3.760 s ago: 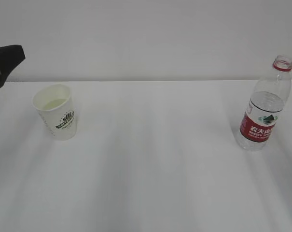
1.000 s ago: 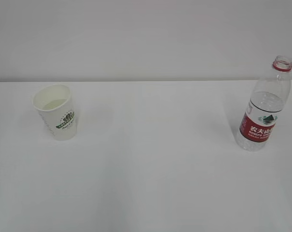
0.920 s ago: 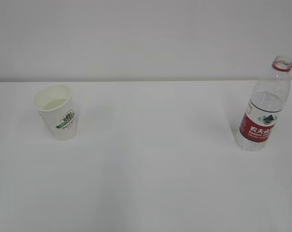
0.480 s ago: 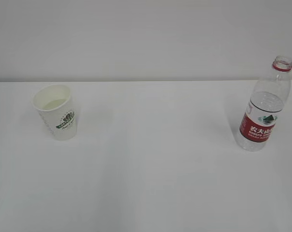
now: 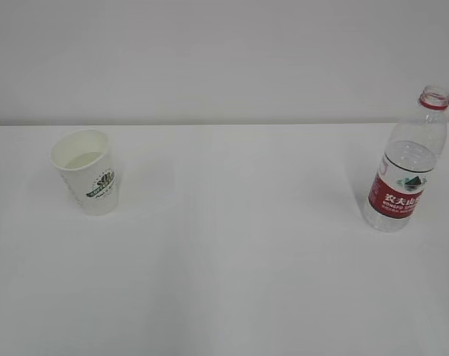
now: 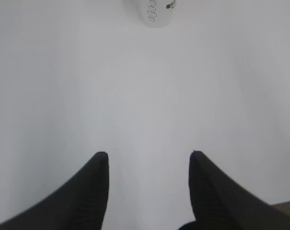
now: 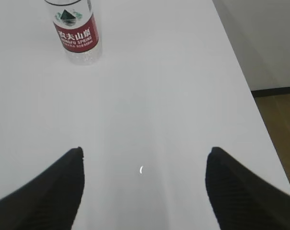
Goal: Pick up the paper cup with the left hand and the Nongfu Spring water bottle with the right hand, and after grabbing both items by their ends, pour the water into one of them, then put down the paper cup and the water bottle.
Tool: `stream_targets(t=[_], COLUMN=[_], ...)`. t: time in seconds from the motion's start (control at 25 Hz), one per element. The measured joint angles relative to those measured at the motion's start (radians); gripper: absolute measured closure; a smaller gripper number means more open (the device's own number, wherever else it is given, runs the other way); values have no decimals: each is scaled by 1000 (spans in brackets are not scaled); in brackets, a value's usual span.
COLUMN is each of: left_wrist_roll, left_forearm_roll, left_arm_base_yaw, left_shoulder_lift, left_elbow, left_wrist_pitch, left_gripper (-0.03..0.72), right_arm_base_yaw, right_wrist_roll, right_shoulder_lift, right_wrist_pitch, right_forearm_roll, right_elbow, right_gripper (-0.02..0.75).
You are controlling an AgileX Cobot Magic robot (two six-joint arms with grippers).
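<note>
The paper cup (image 5: 86,172), white with a green logo, stands upright at the left of the table with a little water inside. Its base shows at the top edge of the left wrist view (image 6: 156,13), far ahead of my left gripper (image 6: 148,154), which is open and holds nothing. The Nongfu Spring water bottle (image 5: 406,165) stands upright and uncapped at the right, red label facing out. In the right wrist view the bottle (image 7: 75,33) sits at the upper left, well ahead of my right gripper (image 7: 145,149), open wide and empty. Neither arm shows in the exterior view.
The white table (image 5: 231,245) runs back to a pale wall. The table's right edge (image 7: 245,76) drops to a wooden floor (image 7: 281,124) in the right wrist view. A small white fleck (image 7: 141,169) lies on the table between the right fingers.
The dark left arm that showed at the upper left edge of the exterior view has gone out of frame. Cup and bottle have not moved over the last second.
</note>
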Motion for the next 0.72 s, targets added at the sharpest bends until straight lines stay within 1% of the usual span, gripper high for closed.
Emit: stream_targets(t=[0.2,0.72], left_wrist_roll=[0,0], left_forearm_roll=[0,0], left_arm_base_yaw=[0,0], left_shoulder_lift=[0,0], left_elbow=[19,19], left_wrist_pitch=[-26,-35], left_gripper=[298,299], right_arm_base_yaw=[0,0], right_wrist_roll=[0,0], right_shoulder_lift=[0,0], right_wrist_pitch=[-41,-46], right_forearm_roll=[0,0], right_elbow=[12,14], right_gripper=[147,148])
